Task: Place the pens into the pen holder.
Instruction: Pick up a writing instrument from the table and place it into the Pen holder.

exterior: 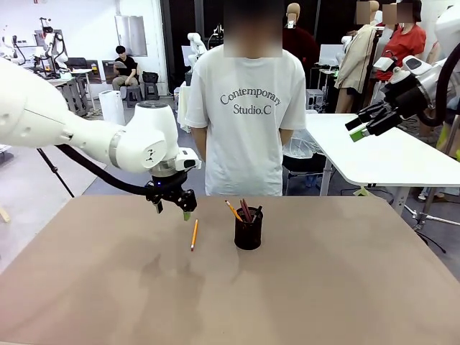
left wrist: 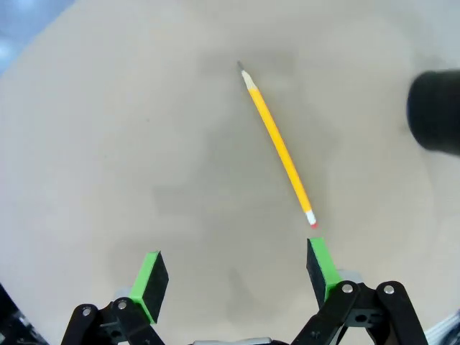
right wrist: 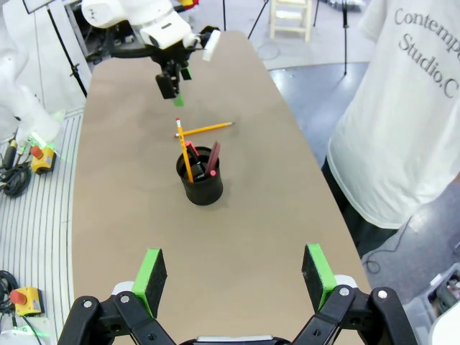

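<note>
The left gripper (exterior: 172, 204) hangs just above the table (exterior: 323, 287) with its jaws spread wide and nothing between them. In its own wrist view the green pads (left wrist: 150, 281) frame bare tabletop, and the yellow pencil (left wrist: 277, 146) lies ahead of the gripper and off toward one pad: its eraser end sits just beyond that pad's tip, and the shaft runs away on a slant toward the sharpened point. Farther out on the same side, a dark blurred shape at the frame's edge is the pen holder (left wrist: 437, 111).

From the front, the pencil (exterior: 194, 234) lies flat on the table just below and beside the left gripper, and the pen holder (exterior: 249, 228) stands upright a little past it, already carrying several pens (exterior: 246, 210) that lean against its rim.

The right gripper (exterior: 363, 123) is held high and well away from all of this, its jaws also apart and empty; its wrist view looks down on the holder (right wrist: 201, 180) and the loose pencil (right wrist: 205, 129) beyond it.

The risk lies in alignment, judging from these views. The pencil is not centred between the pads and lies on a slant, so a straight descent could land a finger on it, or a closing pad could sweep it aside and roll it. A thin shaft flat on the table also leaves little to grip. Later, the pens already in the holder may block the entering tip.
</note>
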`<state>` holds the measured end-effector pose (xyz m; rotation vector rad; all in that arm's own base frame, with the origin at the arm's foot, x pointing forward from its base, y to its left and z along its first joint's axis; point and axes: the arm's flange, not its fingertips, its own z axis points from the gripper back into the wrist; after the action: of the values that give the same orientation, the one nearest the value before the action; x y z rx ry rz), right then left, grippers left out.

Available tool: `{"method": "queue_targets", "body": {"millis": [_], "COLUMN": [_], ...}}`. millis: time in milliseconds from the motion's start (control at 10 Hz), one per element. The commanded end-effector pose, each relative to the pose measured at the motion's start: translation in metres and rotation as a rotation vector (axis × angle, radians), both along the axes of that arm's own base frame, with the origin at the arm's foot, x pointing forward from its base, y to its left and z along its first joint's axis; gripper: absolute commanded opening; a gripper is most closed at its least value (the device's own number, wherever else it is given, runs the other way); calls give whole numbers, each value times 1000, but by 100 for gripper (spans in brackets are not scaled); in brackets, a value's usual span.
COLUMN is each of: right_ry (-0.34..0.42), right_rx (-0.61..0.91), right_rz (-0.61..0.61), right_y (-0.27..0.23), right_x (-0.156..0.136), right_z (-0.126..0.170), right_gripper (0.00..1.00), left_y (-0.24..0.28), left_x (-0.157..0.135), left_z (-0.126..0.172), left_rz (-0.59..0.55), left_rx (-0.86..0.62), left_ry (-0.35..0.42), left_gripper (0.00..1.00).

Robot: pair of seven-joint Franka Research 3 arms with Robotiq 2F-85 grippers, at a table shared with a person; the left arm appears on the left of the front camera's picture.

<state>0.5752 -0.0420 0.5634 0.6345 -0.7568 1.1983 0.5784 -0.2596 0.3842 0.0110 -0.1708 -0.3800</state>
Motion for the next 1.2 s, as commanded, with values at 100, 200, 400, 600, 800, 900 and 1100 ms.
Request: {"method": "queue_targets", "body": {"millis": [100, 200, 400, 600, 800, 900, 1100], "right_ry": [5, 5, 5, 5, 5, 5, 5], "right_rx": [3, 3, 3, 3, 3, 3, 3], "right_rz": [-15, -15, -15, -15, -15, -15, -15], "right_y": [2, 2, 2, 2, 2, 2, 2], "right_x": [0, 0, 0, 0, 0, 0, 0], "right_z": [3, 3, 3, 3, 3, 3, 3], "right_gripper": [100, 100, 100, 100, 100, 100, 100], "left_y": [-34, -40, -48, -53, -53, -53, -52], "left_x": [29, 34, 43, 47, 55, 56, 50], "left_z": [-5, -10, -21, -32, -40, -44, -39], "left_rz": [117, 135, 218, 254, 291, 280, 247], "left_rx": [37, 40, 62, 53, 71, 54, 40], "left_ry": [75, 93, 79, 38, -10, -2, 40], "left_gripper": [100, 100, 100, 100, 100, 100, 100]}}
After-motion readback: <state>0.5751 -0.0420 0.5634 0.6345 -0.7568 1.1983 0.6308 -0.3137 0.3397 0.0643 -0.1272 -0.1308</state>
